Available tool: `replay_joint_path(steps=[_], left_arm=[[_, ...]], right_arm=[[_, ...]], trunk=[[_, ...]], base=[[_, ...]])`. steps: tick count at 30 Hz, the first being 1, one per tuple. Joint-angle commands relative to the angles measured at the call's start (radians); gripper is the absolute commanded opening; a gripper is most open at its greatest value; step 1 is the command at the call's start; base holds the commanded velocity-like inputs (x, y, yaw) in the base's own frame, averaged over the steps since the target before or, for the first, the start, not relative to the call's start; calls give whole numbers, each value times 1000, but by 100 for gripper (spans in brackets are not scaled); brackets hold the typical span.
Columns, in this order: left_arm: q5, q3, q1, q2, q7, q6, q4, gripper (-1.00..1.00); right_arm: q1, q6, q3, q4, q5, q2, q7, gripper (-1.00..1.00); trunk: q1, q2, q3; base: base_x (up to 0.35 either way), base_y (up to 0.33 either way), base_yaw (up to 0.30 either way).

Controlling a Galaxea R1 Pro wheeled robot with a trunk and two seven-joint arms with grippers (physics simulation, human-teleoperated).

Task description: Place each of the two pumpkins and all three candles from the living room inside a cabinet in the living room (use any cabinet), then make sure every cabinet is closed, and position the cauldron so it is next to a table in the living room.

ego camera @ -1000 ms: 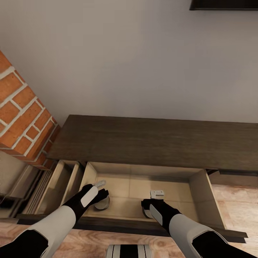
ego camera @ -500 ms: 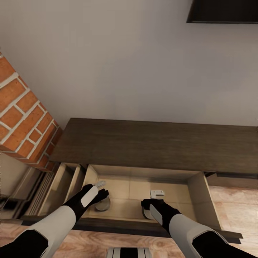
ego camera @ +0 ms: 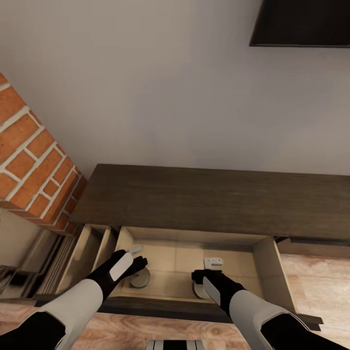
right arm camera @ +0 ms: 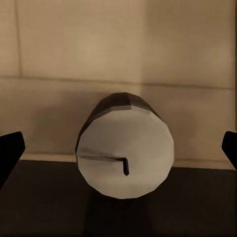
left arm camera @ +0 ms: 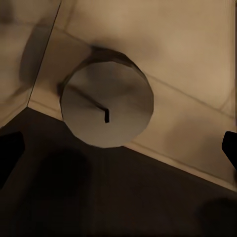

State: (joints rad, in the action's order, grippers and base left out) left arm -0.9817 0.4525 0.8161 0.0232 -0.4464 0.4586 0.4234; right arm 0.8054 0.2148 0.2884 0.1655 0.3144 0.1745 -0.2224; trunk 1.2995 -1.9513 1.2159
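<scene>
No readable text, label, brand, number or sign appears on anything here.

Two candles (ego camera: 140,278) (ego camera: 198,288), one open cabinet (ego camera: 204,204), two grippers (ego camera: 136,256) (ego camera: 212,267).

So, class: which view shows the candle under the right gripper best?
The right wrist view: the candle sits centred, top and wick clear. The head view shows just a sliver beside the right gripper. The left wrist view shows another candle.
</scene>
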Motion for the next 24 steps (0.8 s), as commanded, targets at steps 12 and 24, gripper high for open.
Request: replay_joint_path(steps=[12, 24], left_arm=[[0, 0, 0, 0, 0, 0, 1, 100], [0, -1, 4, 3, -1, 1, 10, 100]], right_arm=[[0, 0, 0, 2, -1, 0, 0, 100], [0, 0, 0, 3, -3, 0, -1, 100]], trunk=[[-46, 84, -38], [-92, 168, -75]], base=[[0, 0, 0], [0, 0, 0]])
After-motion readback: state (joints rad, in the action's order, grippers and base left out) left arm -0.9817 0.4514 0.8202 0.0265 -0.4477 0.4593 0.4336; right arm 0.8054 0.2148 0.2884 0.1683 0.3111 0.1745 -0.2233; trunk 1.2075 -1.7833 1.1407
